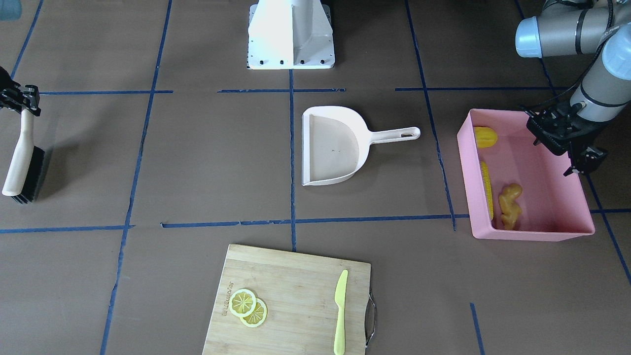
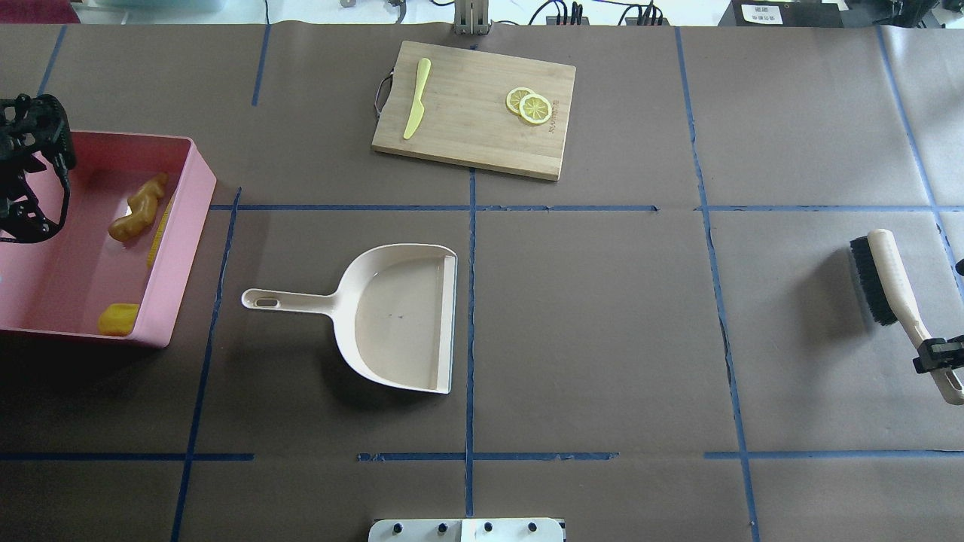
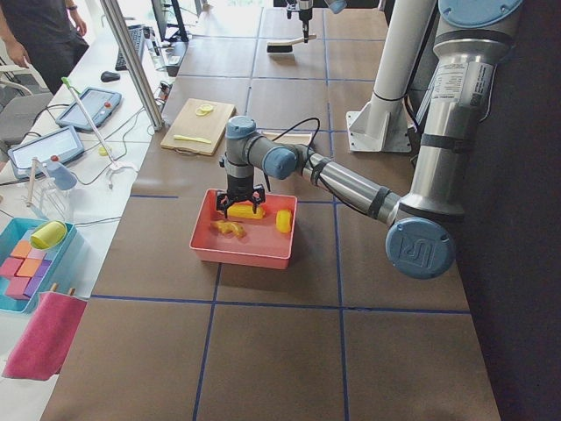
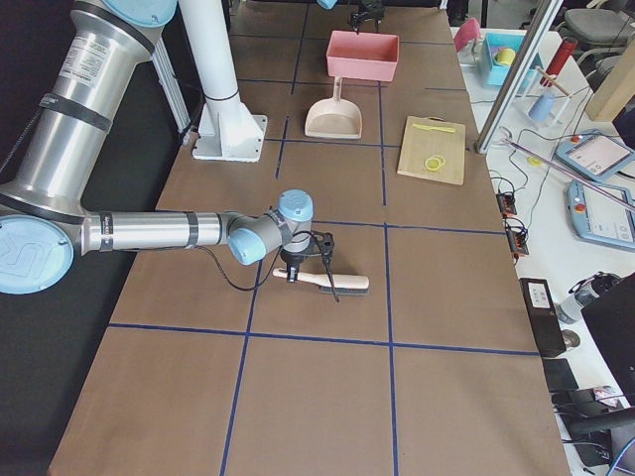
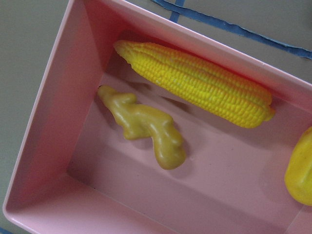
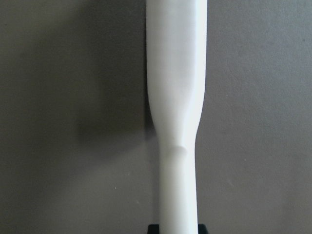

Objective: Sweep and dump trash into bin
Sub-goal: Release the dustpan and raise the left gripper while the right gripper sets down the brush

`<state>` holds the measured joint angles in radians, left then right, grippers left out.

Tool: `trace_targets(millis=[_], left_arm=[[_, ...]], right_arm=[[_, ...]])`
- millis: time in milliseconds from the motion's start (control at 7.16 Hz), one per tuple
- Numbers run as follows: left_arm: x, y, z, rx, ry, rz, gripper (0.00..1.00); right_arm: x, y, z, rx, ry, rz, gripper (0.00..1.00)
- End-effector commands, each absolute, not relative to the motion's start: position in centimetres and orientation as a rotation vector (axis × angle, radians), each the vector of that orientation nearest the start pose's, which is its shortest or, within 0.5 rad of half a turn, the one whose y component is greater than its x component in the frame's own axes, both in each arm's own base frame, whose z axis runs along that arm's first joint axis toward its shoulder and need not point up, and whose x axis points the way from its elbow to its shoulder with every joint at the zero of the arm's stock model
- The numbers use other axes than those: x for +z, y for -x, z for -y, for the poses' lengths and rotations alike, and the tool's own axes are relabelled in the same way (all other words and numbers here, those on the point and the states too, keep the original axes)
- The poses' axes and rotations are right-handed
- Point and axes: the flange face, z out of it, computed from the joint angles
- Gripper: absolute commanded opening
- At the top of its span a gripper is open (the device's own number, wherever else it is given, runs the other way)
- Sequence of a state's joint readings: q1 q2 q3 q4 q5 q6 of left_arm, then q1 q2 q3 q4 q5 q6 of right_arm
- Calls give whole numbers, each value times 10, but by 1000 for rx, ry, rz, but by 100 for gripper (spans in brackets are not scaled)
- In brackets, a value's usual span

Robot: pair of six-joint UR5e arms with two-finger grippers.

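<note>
- the bin [image 1: 532,235] is a large pink rectangular tub with low straight walls; it stands on the brown papered surface [image 1: 197,162], and all three pieces of trash lie inside it.
- the corn cob [image 5: 195,83] is bright yellow with rows of small kernels. it lies lengthwise against the bin's long wall on the dustpan's side.
- the ginger root [image 5: 146,124] is knobbly and tan-orange, with a thin tip and a thicker rounded end. it lies on the bin's floor just beside the cob, toward the bin's middle; i cannot tell whether they touch.
- the rounded yellow lump [image 5: 302,170] is smooth and sits in the bin's corner at the other end of that same wall, apart from the ginger.
- the left gripper [image 1: 585,162] hangs above the side of the bin that is away from the dustpan; its fingers look spread, with nothing between them.
- the cream-white dustpan [image 1: 335,145] lies near the bin with its pan bare and its handle pointing at the bin.
- the right gripper [image 2: 938,354] is well apart from the bin, its fingers closed on the handle end of a hand brush [image 2: 885,278] with black bristles.
- a wooden cutting board [image 2: 467,135] lies in front of the dustpan, off to its side. it carries two lemon slices [image 2: 529,105] and a yellow-green plastic knife [image 2: 416,99].
</note>
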<state>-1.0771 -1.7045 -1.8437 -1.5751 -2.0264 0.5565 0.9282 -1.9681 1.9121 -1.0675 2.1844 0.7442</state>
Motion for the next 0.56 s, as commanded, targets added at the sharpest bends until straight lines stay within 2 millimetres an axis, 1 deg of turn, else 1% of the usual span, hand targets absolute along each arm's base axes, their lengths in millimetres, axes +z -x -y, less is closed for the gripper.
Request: trace_targets(millis=[0, 140, 279, 419], left_arm=[[479, -174, 526, 1101, -433, -455, 100], [485, -177, 530, 1099, -418, -455, 100], [490, -170, 533, 1085, -408, -452, 100], [506, -135, 544, 1004, -378, -443, 100]], right_arm=[[608, 151, 327, -46, 53, 740, 57], [607, 151, 327, -44, 53, 740, 99], [604, 151, 328, -43, 49, 745, 100], [597, 150, 330, -42, 31, 749, 100]])
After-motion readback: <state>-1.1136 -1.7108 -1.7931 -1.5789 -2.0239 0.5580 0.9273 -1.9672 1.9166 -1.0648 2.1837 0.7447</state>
